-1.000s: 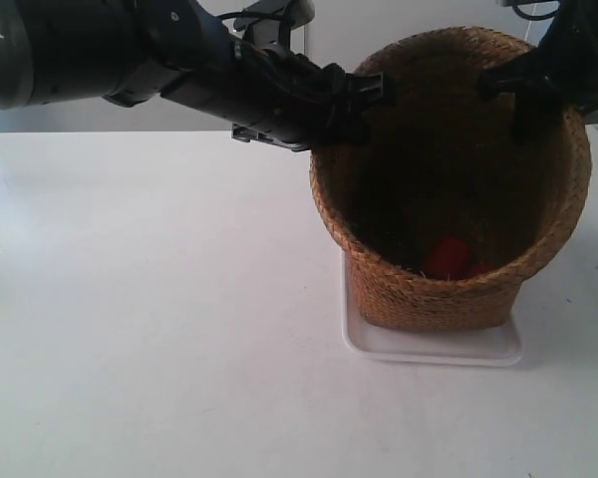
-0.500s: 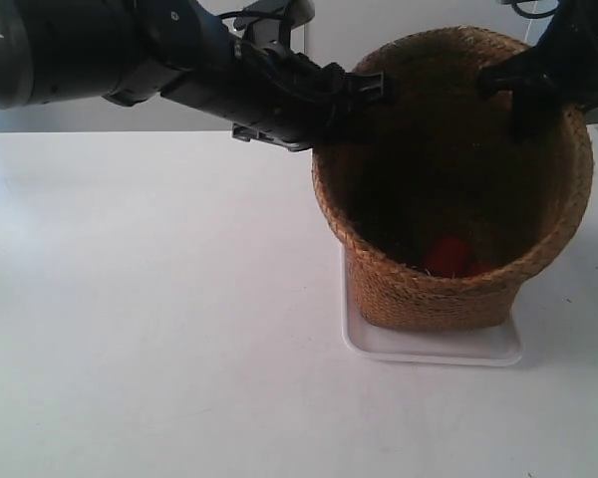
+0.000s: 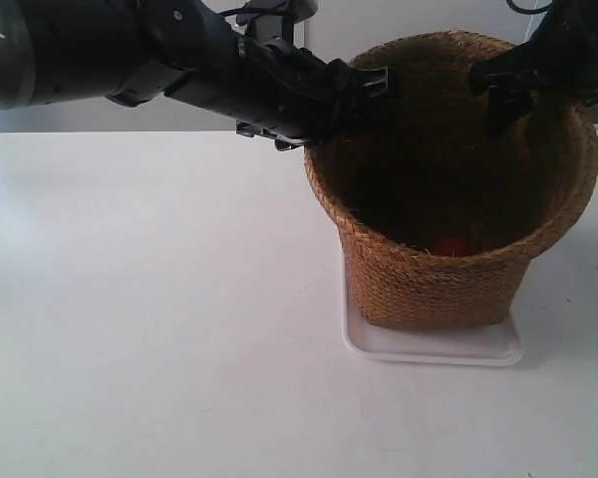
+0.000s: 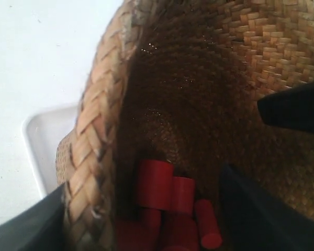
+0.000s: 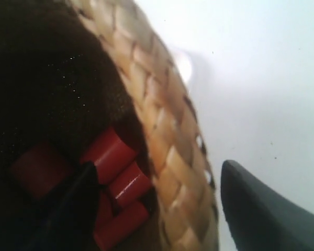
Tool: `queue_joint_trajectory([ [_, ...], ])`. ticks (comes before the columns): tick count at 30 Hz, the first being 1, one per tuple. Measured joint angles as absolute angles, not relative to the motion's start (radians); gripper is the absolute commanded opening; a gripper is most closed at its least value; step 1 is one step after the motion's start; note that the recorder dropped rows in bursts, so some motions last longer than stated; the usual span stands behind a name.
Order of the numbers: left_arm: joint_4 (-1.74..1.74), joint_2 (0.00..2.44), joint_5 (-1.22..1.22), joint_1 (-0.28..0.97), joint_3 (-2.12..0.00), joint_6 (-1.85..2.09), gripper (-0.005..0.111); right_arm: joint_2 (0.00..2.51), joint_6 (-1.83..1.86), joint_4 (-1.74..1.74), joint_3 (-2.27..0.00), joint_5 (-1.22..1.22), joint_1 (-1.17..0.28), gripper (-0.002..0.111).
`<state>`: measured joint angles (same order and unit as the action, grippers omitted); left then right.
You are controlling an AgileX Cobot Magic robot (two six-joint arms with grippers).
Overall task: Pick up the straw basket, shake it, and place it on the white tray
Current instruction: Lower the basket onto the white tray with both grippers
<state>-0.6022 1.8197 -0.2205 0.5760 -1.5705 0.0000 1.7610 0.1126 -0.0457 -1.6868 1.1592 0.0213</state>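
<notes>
In the exterior view, the arm at the exterior view's left [image 3: 209, 70] reaches over the white table [image 3: 149, 319] and meets the flared rim of the straw basket [image 3: 439, 284] high on the side nearest it. The basket stands upright on the white tray [image 3: 434, 351], and its base covers most of the tray, so only a thin strip shows at the front and sides. A spot of red shows deep in the dark inside. The arm at the exterior view's right [image 3: 568, 45] comes down on the opposite side of the rim, with its black fingers dipping into the basket.

In the left wrist view, the left gripper [image 4: 141, 183] straddles the rim. One dark finger is outside against the woven wall and the other is inside, with a band of shadow between it and the weave. It is not pinching the straw. Red cylinders [image 4: 167, 198] lie heaped on the basket's floor, and a corner of the tray shows just outside the wall.

In the right wrist view, the right gripper [image 5: 158, 166] sits the same way — the braided rim runs between its two fingers, one inside above the cylinders and one outside over the table. It is not pinching the straw either.
</notes>
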Motion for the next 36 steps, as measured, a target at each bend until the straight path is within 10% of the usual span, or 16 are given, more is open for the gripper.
queue_joint_trajectory([
  [36, -0.53, 1.809, -0.161, 0.582, -1.574, 0.019, 0.07, 1.584, 0.107, -0.048, -1.687, 1.088, 0.019, 0.062],
])
